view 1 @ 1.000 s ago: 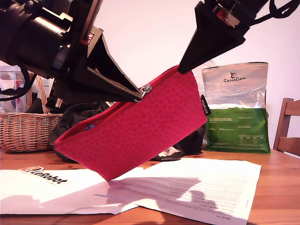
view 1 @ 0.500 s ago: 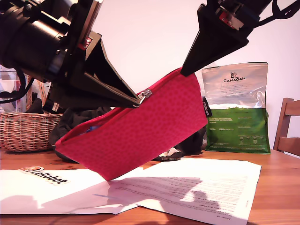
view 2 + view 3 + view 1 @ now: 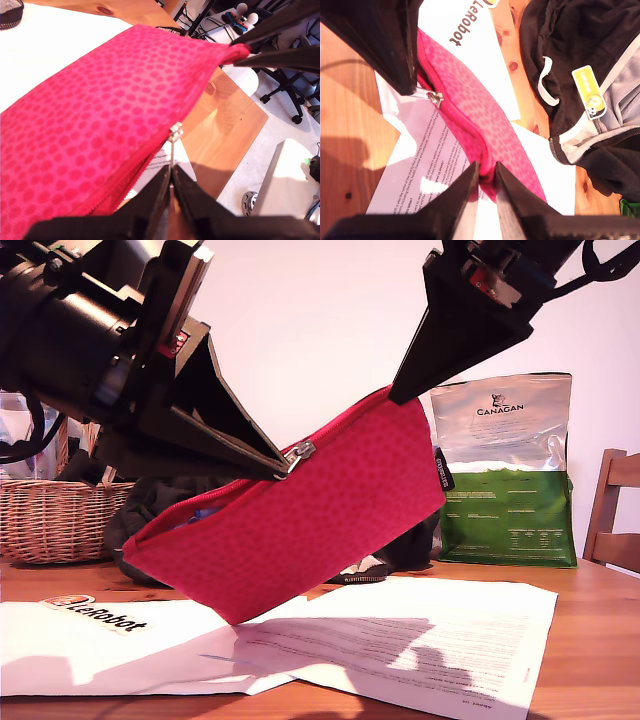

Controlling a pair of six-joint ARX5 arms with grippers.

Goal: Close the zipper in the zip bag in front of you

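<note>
Behind the zip bag (image 3: 300,525), on the wooden surface (image 3: 600,640), stand a wicker basket (image 3: 55,515), dark clothing (image 3: 165,490) and a green-and-silver Canagan bag (image 3: 505,470); printed papers (image 3: 400,640) lie beneath. My first end effector (image 3: 170,181) is pressed together on the pull tab of the zipper (image 3: 300,452), midway along the bag's top edge. My second end effector (image 3: 486,172) pinches the bag's upper corner, holding it tilted, its low corner near the papers.

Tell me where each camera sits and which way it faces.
Exterior view: low at table height, facing both arms holding the zip bag aloft.
First wrist view: on my first gripper, looking along its jaws at the pull tab.
Second wrist view: on my second gripper, looking down at the papers.
All share the bag.
</note>
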